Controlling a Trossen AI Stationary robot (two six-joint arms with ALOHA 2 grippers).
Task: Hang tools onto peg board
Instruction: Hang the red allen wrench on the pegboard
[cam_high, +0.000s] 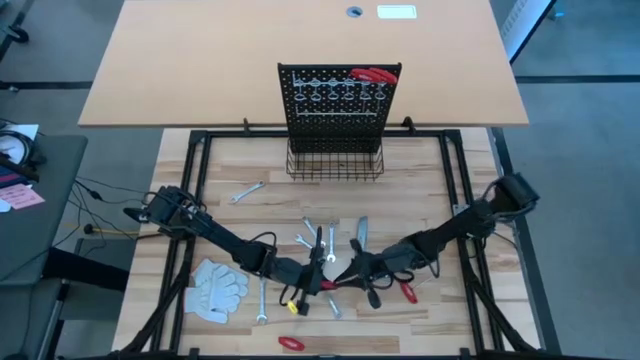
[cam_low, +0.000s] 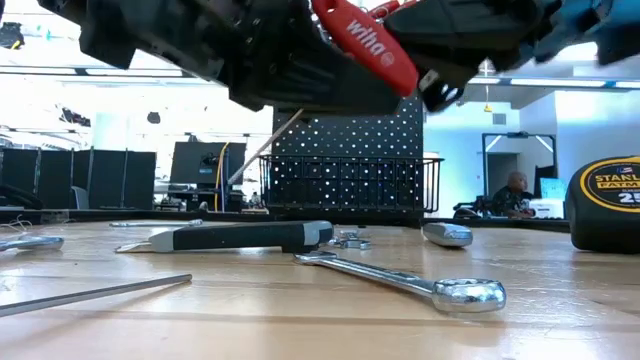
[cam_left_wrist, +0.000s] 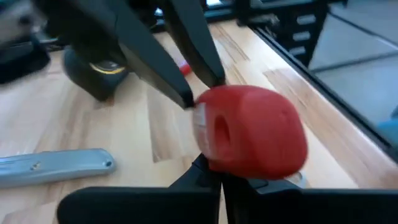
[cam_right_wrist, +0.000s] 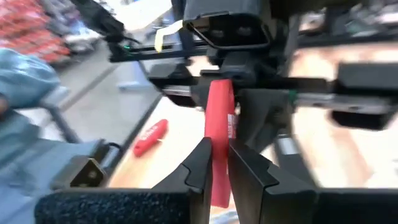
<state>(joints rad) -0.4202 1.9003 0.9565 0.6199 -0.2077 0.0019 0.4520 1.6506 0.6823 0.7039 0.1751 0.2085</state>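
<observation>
The wooden desk (cam_high: 420, 190) carries the black peg board (cam_high: 338, 100), which stands upright at the middle of its far edge with silver wrenches and red-handled tools (cam_high: 375, 74) hung on it. White work gloves (cam_high: 217, 288) lie toward the near left corner. At the middle of the near edge my two arms meet. My left claw (cam_high: 316, 284) is closed just short of one end of a red-handled tool (cam_right_wrist: 219, 140), lifted off the desk. My right claw (cam_right_wrist: 219, 163) pinches the same handle from the other side. A yellow-black tape measure (cam_low: 606, 203), a grey utility knife (cam_left_wrist: 53, 167) and loose wrenches (cam_low: 420, 282) lie around them.
</observation>
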